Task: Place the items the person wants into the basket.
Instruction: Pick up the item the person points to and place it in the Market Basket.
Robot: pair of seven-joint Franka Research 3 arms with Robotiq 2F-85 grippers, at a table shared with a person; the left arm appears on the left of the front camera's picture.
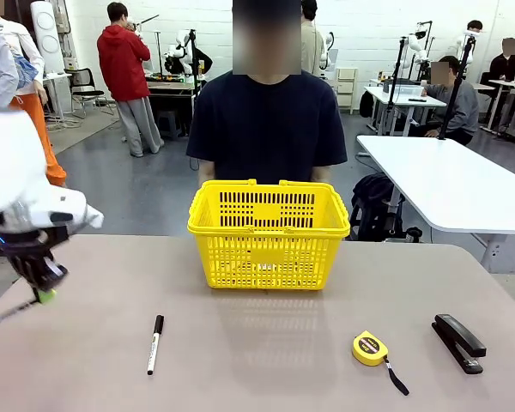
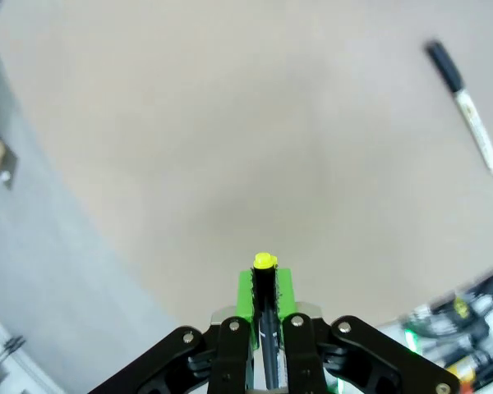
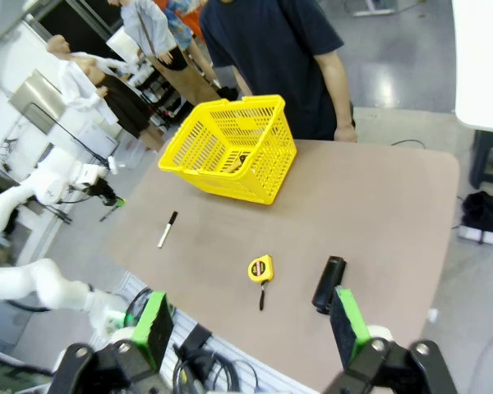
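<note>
My left gripper [image 1: 41, 290] hangs over the table's left edge, shut on the slim black pen [image 2: 264, 283]. The pen's yellow-green end pokes out past the green pads [image 2: 246, 294]. On the table in front of the basket lies the white marker with a black cap [image 1: 155, 343] [image 2: 464, 103] [image 3: 168, 229]. The yellow basket [image 1: 269, 232] [image 3: 230, 148] stands at the far middle, in front of the person in navy [image 1: 269, 120]. A dark shape shows inside it in the right wrist view. My right gripper [image 3: 251, 328] is open, high above the table's right near side. The utility knife is hidden.
A round yellow tape measure [image 1: 371, 348] [image 3: 260, 268] and a black stapler [image 1: 459, 342] [image 3: 329, 283] lie at the front right. A white table [image 1: 455, 180] stands beyond the right side. Bare tabletop lies between the marker and the tape measure.
</note>
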